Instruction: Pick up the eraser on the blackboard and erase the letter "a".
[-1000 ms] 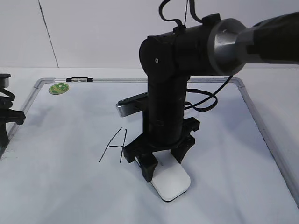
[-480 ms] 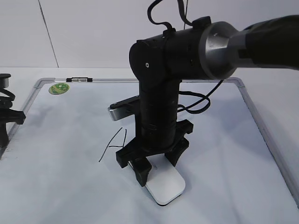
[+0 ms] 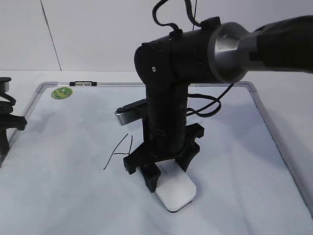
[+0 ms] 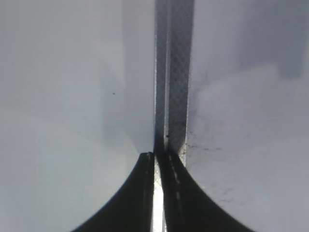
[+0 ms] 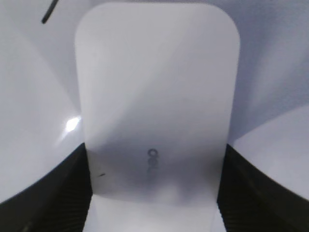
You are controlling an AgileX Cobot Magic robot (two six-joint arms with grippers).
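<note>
**Right gripper straddles the eraser on the board**

The board (image 3: 73, 196) fills the scene, grey frame all round, a round green sticker (image 3: 61, 92) in its far left corner and a small black-and-silver clip (image 3: 83, 83) on the top rail beside it. Over the middle stands the right arm (image 3: 168, 98) — big, black, pointing straight down. Its gripper (image 3: 164, 169) has the jaws spread wide, one finger at each long edge of the eraser (image 3: 177, 191), which lies flat on the board. In the wrist view the eraser (image 5: 157, 101) sits square between the fingers (image 5: 63, 193), faint grey lettering on it — it looks like "deli". Just left of the gripper, thin black strokes (image 3: 117, 152) are partly hidden. At the far left, the left gripper (image 4: 155, 193) sits pressed together, holding nothing, over the frame.
</note>
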